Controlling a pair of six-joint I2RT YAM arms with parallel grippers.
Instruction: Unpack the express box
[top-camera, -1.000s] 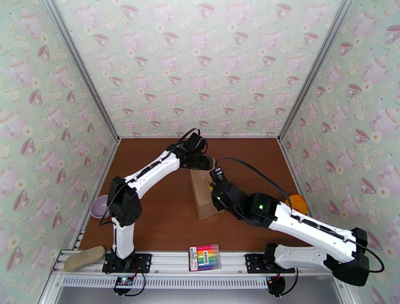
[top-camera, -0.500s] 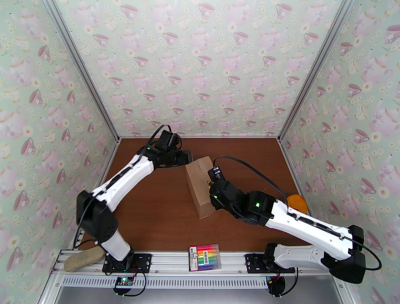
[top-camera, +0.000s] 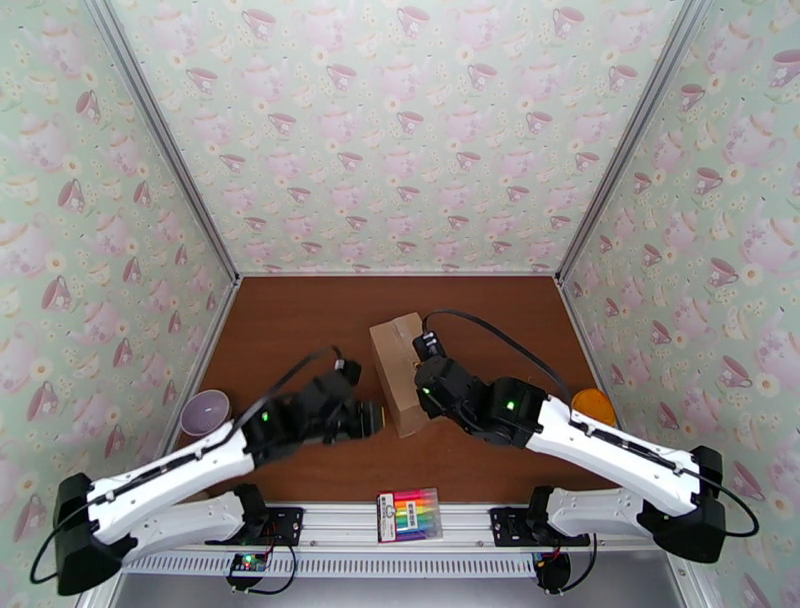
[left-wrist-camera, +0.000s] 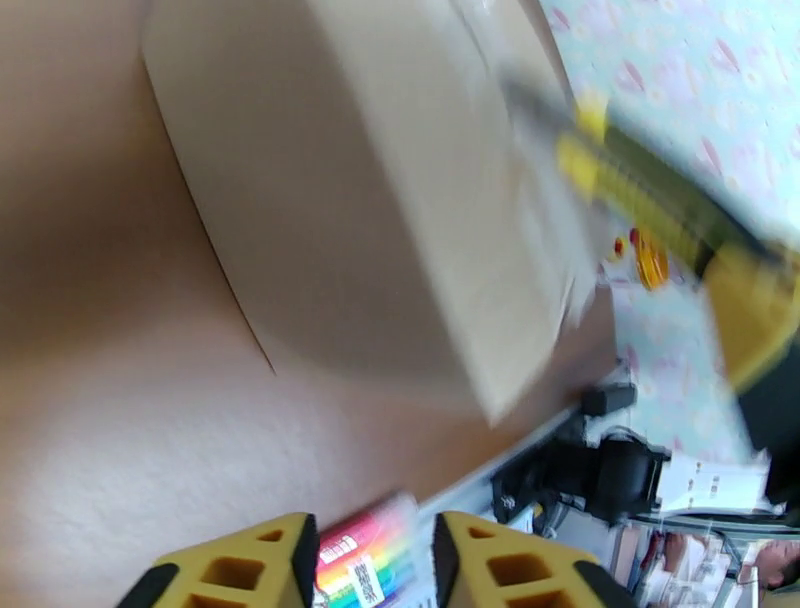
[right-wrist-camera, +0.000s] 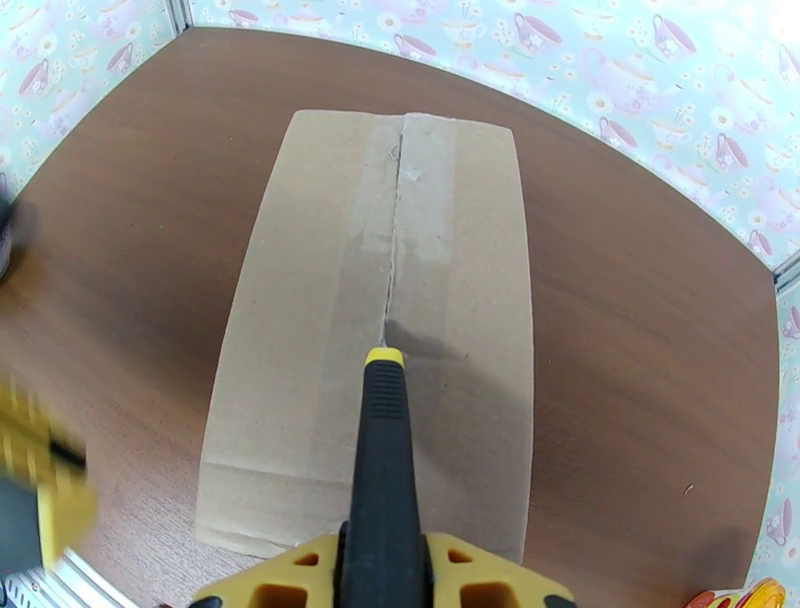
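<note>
2 white arms (top-camera: 170, 480), black joints (top-camera: 690, 522), yellow fingers (left-wrist-camera: 250, 570).

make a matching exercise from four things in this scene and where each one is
Things:
1. express box
2. marker pack
3. orange object
4. black-handled tool

Places:
a. on the rail at the near edge
b. clamped in the right end effector
c. middle of the table
d. at the table's right edge

Pairs: 1-c, 2-a, 3-d, 4-b

The express box (left-wrist-camera: 370, 190) is blurred (top edge cropped); marker pack (left-wrist-camera: 365, 555) half hidden.
</note>
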